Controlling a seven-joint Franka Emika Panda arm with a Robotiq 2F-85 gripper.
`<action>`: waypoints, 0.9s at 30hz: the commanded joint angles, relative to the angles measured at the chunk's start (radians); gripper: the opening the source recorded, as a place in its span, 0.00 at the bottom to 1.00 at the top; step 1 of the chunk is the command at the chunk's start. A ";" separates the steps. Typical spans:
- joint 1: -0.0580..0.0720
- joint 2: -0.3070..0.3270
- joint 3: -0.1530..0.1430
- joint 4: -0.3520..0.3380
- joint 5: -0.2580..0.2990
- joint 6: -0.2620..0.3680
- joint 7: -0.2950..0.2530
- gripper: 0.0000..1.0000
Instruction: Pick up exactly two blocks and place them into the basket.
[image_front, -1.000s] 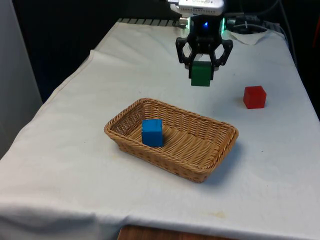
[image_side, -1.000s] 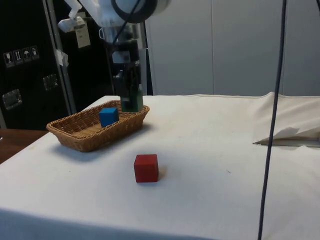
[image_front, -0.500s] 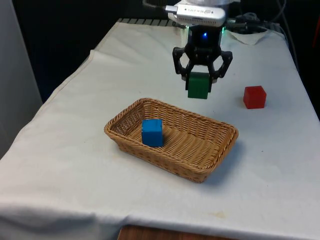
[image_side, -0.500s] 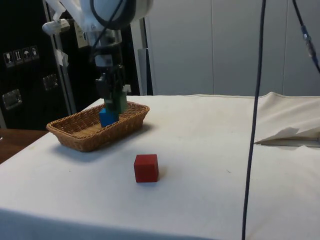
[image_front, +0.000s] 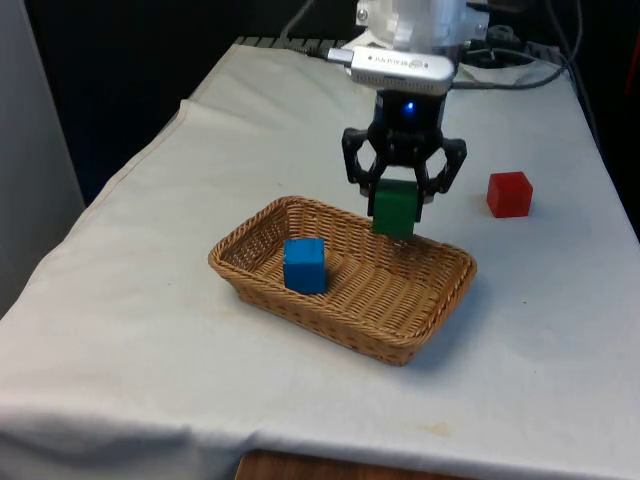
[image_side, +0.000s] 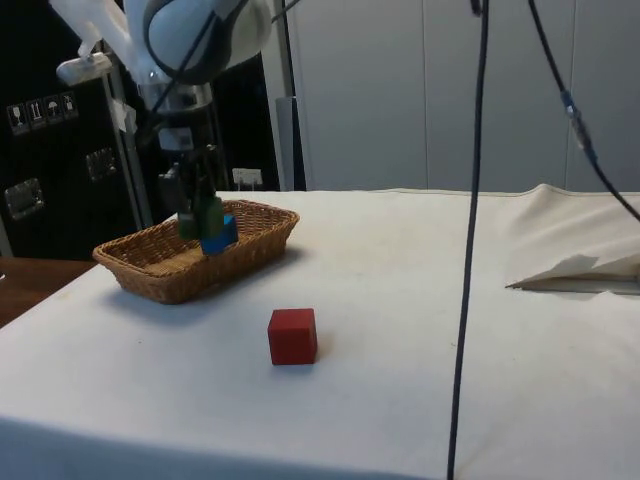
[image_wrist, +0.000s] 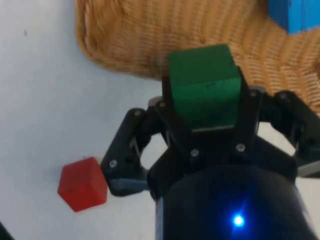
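My gripper (image_front: 396, 212) is shut on a green block (image_front: 395, 208) and holds it in the air over the far rim of the wicker basket (image_front: 430, 305). In the side view the green block (image_side: 208, 215) hangs just above the basket (image_side: 160, 275). The wrist view has the green block (image_wrist: 204, 86) between the fingers (image_wrist: 250, 117), with the basket's weave (image_wrist: 130, 35) beyond it. A blue block (image_front: 304, 264) lies inside the basket, towards the front view's left. A red block (image_front: 509, 193) rests on the cloth at the front view's right, apart from the basket.
Crumpled white cloth or paper (image_side: 580, 272) lies at the side view's right. A dark cable (image_side: 470, 240) hangs down through the side view. Open white cloth (image_front: 180, 190) surrounds the basket.
My gripper has carried the green block from beyond the basket towards the camera and slightly down, until it hangs over the basket's far rim. The blue and red blocks have stayed put.
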 joint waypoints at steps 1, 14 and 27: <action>-0.009 0.020 0.008 0.024 0.012 -0.011 -0.009 0.01; -0.018 0.184 0.001 0.179 0.039 0.001 -0.008 0.01; -0.018 0.201 0.001 0.187 0.038 0.007 -0.010 0.01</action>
